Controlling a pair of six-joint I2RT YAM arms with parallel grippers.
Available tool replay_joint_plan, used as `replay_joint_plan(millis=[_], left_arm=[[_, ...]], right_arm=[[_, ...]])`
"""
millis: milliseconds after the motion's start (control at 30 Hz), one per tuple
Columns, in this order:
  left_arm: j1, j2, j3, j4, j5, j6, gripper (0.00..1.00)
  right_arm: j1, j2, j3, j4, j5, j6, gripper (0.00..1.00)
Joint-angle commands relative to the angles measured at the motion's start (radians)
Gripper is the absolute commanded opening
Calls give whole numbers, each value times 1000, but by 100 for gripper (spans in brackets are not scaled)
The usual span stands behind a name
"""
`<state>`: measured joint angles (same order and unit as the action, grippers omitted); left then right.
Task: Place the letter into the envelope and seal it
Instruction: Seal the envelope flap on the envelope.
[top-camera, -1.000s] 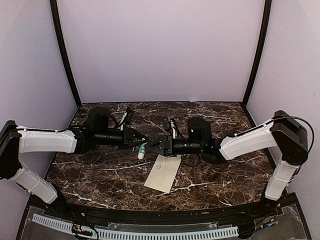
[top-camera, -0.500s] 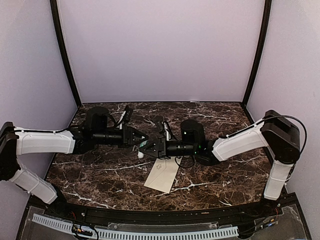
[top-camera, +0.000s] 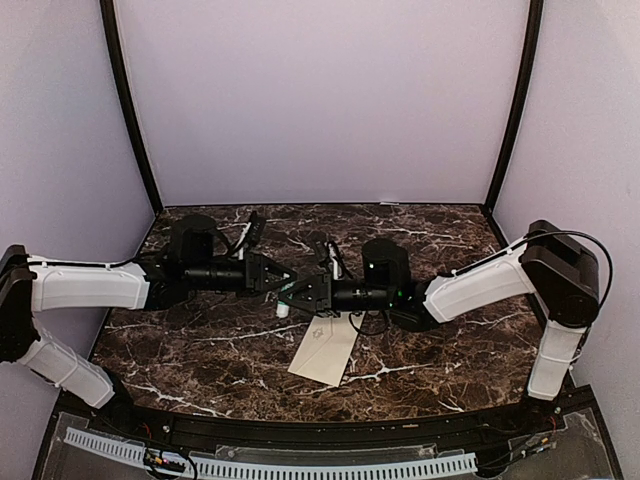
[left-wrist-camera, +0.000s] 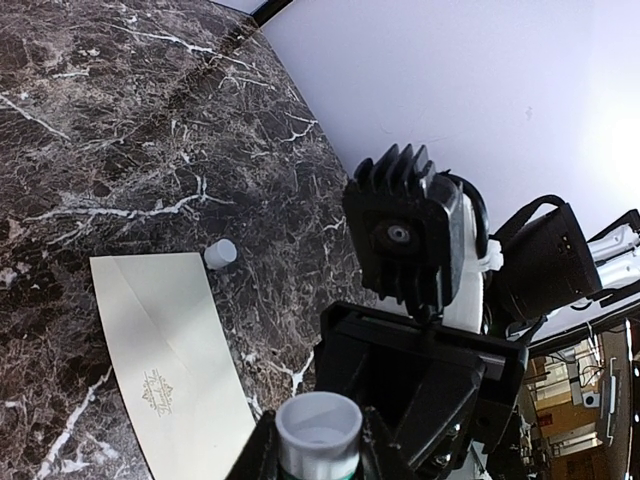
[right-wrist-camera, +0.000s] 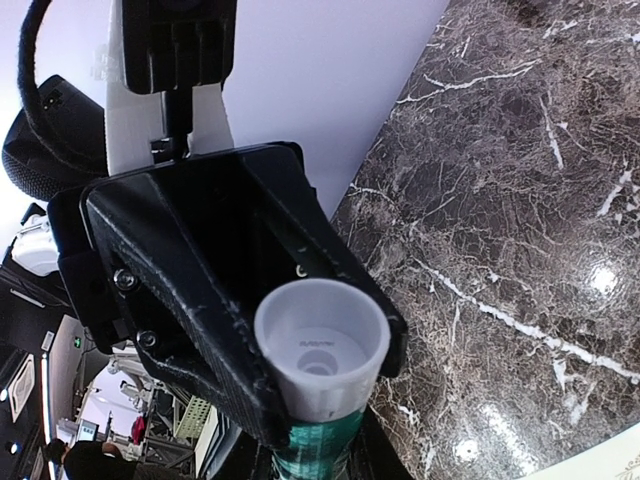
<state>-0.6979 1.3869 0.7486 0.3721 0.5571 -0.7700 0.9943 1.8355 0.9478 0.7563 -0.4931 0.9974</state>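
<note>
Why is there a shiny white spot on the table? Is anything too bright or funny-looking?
Right wrist: the spot is light bouncing off the polished table, and the tube looks huge because it is right at the lens. Left wrist: the wall washes out to white at the right, and the envelope is sharp. Top: even light, a dim table, no glare.

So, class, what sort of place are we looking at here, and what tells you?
Probably a robot test booth rather than an office: plain lilac walls close in a dark marbled table, two robot arms reach in from its near edge, and an envelope lies on it.
</note>
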Motion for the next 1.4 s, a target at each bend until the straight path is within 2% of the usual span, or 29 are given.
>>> replay_joint_plan(millis=[0, 133, 233, 333, 433, 533, 733, 1067, 1167, 1300, 1367], left_arm=[[-8, -35, -17, 19, 33, -17, 24], [-8, -36, -34, 21, 49, -24, 44], [-7, -31, -42, 17, 73, -25, 47], [-9, -26, -51, 14, 84, -30, 43], [-10, -29, -56, 18, 85, -34, 33], [-11, -22, -55, 20, 95, -34, 29], [-13, -5, -60, 48, 122, -55, 27], [-15, 7, -60, 67, 137, -66, 10], [-15, 6, -61, 71, 134, -70, 6], [-15, -10, -57, 48, 103, -56, 4], [-14, -28, -46, -22, 64, -17, 3]], right_arm=[[2, -12, -9, 66, 24, -25, 16], [1, -17, -13, 65, 22, -28, 15], [1, -21, -14, 59, 22, -32, 15], [0, -26, -10, 39, 24, -45, 15], [1, -28, -8, 26, 23, -53, 15], [2, -26, 0, 16, 13, -62, 15], [4, -31, 20, -41, -7, -109, 14], [9, -44, 35, -127, 5, -165, 16], [9, -47, 29, -133, 8, -164, 24], [10, -82, 4, -152, 33, -178, 43], [9, -118, -14, -192, 65, -202, 49]])
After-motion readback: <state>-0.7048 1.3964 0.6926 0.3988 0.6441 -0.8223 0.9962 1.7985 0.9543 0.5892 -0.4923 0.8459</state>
